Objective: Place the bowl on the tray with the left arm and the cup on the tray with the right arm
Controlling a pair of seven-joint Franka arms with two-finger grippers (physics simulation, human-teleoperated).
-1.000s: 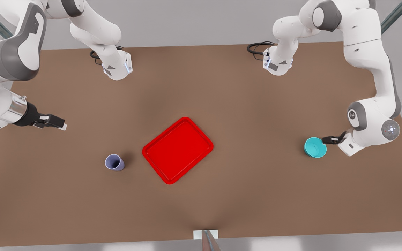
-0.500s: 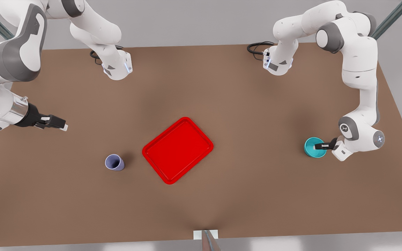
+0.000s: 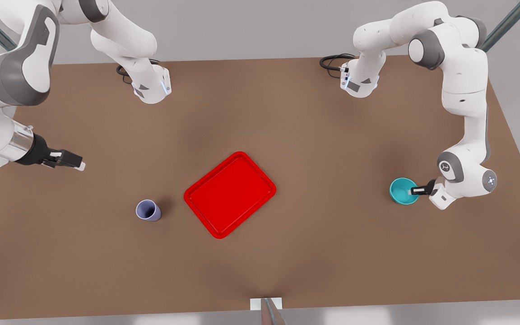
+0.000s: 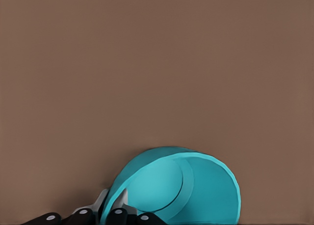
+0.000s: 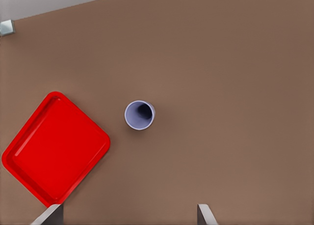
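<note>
The bowl sits on the table at about 3 o'clock from the tray, well apart from it, toward the front view's right. It looks like a thin, rigid, smooth-walled shell, probably light and somewhat slippery, so its rim is the sensible place to take hold, one finger inside and one outside. That is what the left gripper appears to be doing: in the left wrist view its black fingers straddle the teal wall, pinching the rim on the side away from the tray. The bowl seems tilted in that view, so the grip may let it swing. The cup is a pale lavender tumbler, upright and open-mouthed, near the tray at about 9 o'clock; being narrow and rigid, it should suit a grasp across its wall or body. The right gripper hovers well apart from it, at roughly 10 o'clock from the cup, its finger tips spread wide in the right wrist view and holding nothing. The tray is glossy red, rectangular with rounded corners and a low rim, lying turned at an angle on the matte brown table.
</note>
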